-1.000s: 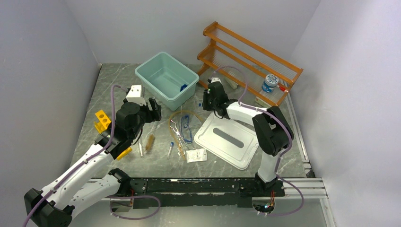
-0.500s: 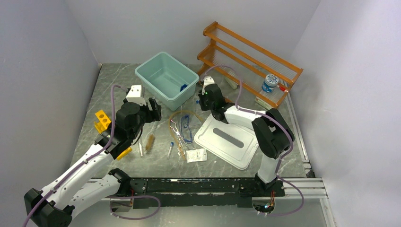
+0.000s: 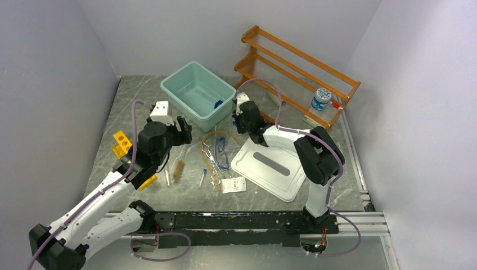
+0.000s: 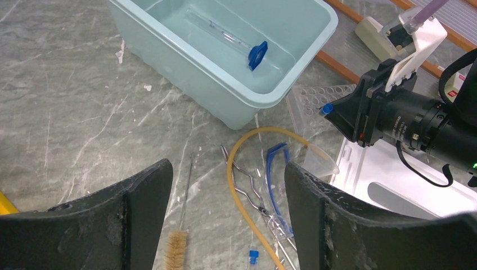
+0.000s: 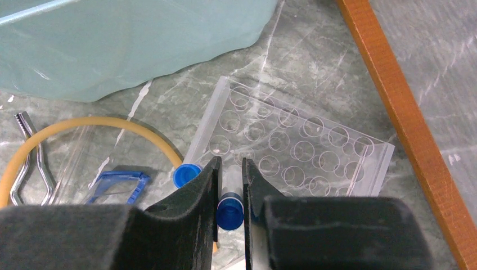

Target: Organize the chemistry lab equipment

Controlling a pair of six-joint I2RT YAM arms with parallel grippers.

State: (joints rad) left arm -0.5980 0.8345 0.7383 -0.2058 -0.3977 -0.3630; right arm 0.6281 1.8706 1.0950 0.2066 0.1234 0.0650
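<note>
My right gripper [image 5: 230, 169] is shut on a blue-capped vial [image 5: 230, 211] and holds it upright over the near edge of a clear holed rack [image 5: 304, 146]. A second blue-capped vial [image 5: 187, 174] stands at the rack's corner. In the top view this gripper [image 3: 236, 115] is just right of the teal bin [image 3: 198, 90]. My left gripper [image 4: 228, 225] is open and empty above the amber tubing [image 4: 236, 180], metal tongs [image 4: 247, 188], blue-framed goggles [image 4: 275, 169] and brush [image 4: 175, 253]. A capped glass tube [image 4: 257, 54] lies in the bin. The yellow rack [image 3: 121, 142] stands far left.
The orange shelf [image 3: 298, 62] stands at the back right with a small jar [image 3: 320, 98] on its lower tier. A white lid [image 3: 273, 166] lies right of centre. A loose vial [image 3: 202, 177], a glass tube [image 3: 167, 179] and a small packet [image 3: 233, 184] lie on the table.
My right gripper has moved left toward the teal bin with the vial in it. The left arm has not moved.
</note>
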